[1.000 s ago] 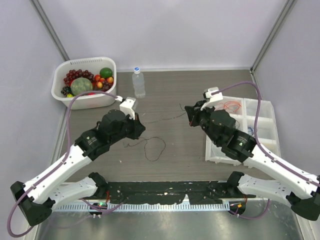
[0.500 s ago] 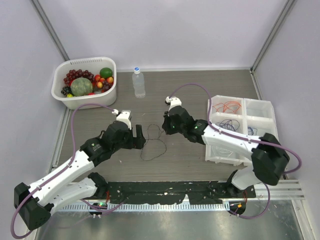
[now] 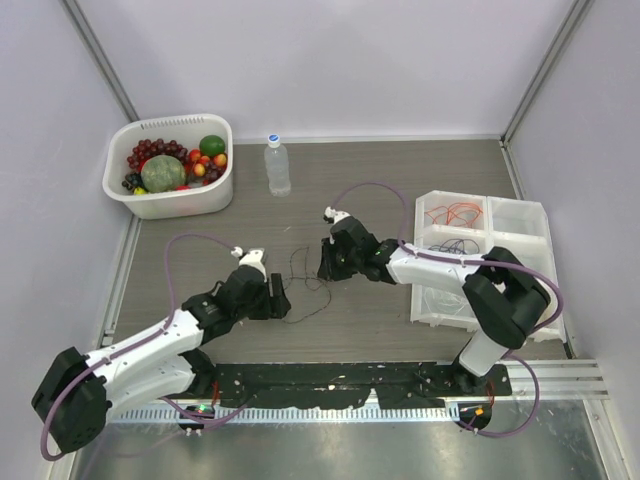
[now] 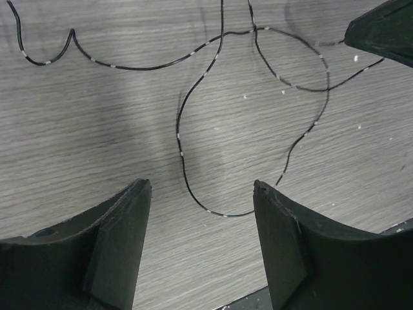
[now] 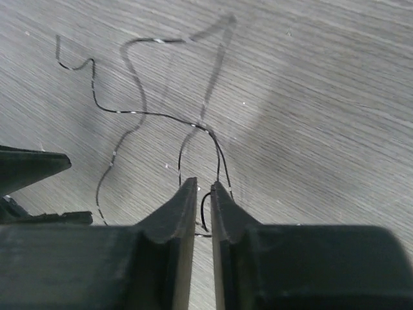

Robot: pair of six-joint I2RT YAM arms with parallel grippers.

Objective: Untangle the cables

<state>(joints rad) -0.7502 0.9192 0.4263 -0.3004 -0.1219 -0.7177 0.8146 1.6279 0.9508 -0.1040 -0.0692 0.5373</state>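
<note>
Left tool [image 4: 201, 194]: jaws stand wide apart, low over the bench [image 3: 220, 240], nothing held.
Right tool [image 5: 203, 194]: jaws almost together, only a thin slit between them – the wire runs into that slit, but I cannot tell whether it is pinched.
Black cable [image 4: 182, 155]: one hair-thin black wire with pale flecks, lying in loose crossing loops on the bench between the two tools; the bottom of one loop sits in the gap between the left tool's fingers, touching neither.
Spacing: the two tools are near each other at mid-bench, the left one nearer the arm bases.
Orange cable [image 3: 457, 212]: coiled in a back compartment of the white tray [image 3: 520, 215] at the right of the bench.
Blue cables [image 3: 455, 245]: thin dark-blue loops in the compartment just in front of that one – the right arm crosses part of the tray.
Fruit basket [image 3: 215, 190]: back left corner, well apart from the wire.
Bottle [image 3: 277, 168]: upright, just right of the basket.
</note>
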